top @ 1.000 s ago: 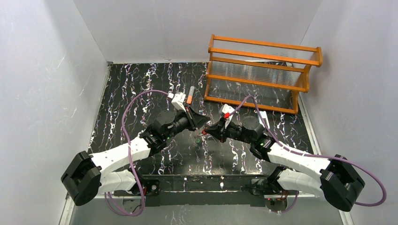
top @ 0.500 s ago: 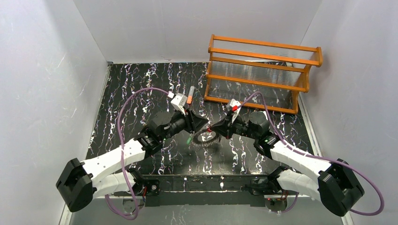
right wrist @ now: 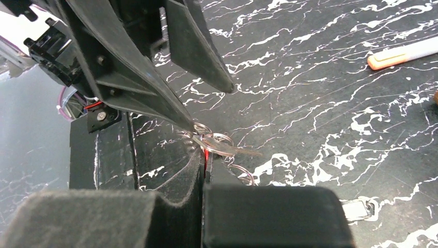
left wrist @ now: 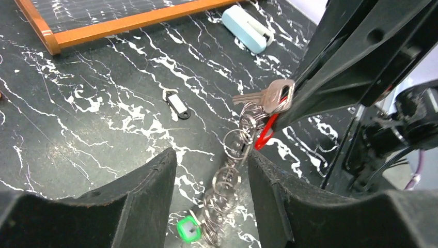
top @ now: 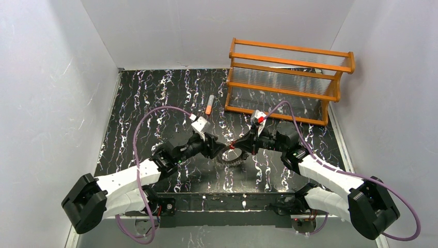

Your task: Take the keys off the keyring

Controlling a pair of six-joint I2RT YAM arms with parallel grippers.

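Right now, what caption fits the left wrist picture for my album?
Right tool pinches the red key, dangling the keyring and green key inside the open left tool.

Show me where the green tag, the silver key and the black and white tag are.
green tag (left wrist: 188, 229), left wrist view, its green face
silver key (left wrist: 274, 95), left wrist view, its flat head
black and white tag (left wrist: 178, 105), left wrist view, its white middle

Top camera is looking down over the table (top: 155, 98); wrist cameras are facing each other close-up, sharing the keyring (left wrist: 235, 155).
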